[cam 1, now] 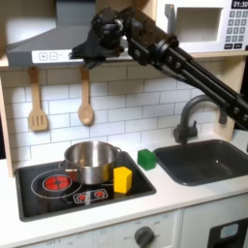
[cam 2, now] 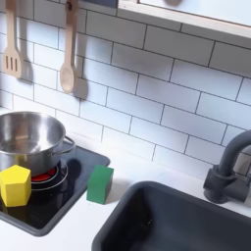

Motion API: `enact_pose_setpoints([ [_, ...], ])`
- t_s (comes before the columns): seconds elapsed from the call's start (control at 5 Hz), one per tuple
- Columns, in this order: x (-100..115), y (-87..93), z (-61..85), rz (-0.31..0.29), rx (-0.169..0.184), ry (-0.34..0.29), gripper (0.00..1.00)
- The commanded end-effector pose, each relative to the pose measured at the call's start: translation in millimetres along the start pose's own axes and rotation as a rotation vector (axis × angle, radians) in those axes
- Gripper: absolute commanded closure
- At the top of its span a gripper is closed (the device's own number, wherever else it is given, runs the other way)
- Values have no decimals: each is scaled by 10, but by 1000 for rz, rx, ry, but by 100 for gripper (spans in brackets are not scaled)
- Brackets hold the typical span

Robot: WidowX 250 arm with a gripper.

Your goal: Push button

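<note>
The gripper (cam 1: 85, 48) sat in the upper left of the first exterior view, raised against the front edge of the grey range hood (cam 1: 44, 44); it was too dark and blurred there to tell whether its fingers were apart or together. The black arm (cam 1: 184, 68) ran from it down toward the right edge of that frame. No button could be made out at the gripper's tip; the only clear buttons were those on the hood's front panel, just left of the gripper, and the keypad (cam 1: 236, 29) of the white microwave (cam 1: 208, 24) in the upper right corner, well apart from the gripper. Below the hood, a slotted wooden spatula (cam 1: 37, 102) and a wooden spoon (cam 1: 85, 97) hung on the white tiled wall. Lower in the frame, a steel pot (cam 1: 91, 160) stood on the black stovetop (cam 1: 39, 199), with a yellow block (cam 1: 122, 178) just beside it toward the front and a green block (cam 1: 146, 158) near the stovetop's right edge. A dark sink (cam 1: 203, 160) with a grey faucet (cam 1: 189, 116) lay at the lower right. In the second exterior view the pot (cam 2: 29, 137) was at the left, the yellow block (cam 2: 15, 184) at the lower left, the green block (cam 2: 100, 183) between stovetop and sink (cam 2: 167, 221).
</note>
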State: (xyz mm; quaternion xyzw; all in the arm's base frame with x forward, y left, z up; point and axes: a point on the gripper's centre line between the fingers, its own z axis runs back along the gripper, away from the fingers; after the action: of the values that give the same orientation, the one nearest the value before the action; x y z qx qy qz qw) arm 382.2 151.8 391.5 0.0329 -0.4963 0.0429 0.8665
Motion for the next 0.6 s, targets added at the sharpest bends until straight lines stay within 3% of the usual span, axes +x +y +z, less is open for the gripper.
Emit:
enact_pose_setpoints([
  [0.0,64,-134,-105,-32,-36,9,100],
  [0.4,83,-77,-135,-33,-15,20,100],
])
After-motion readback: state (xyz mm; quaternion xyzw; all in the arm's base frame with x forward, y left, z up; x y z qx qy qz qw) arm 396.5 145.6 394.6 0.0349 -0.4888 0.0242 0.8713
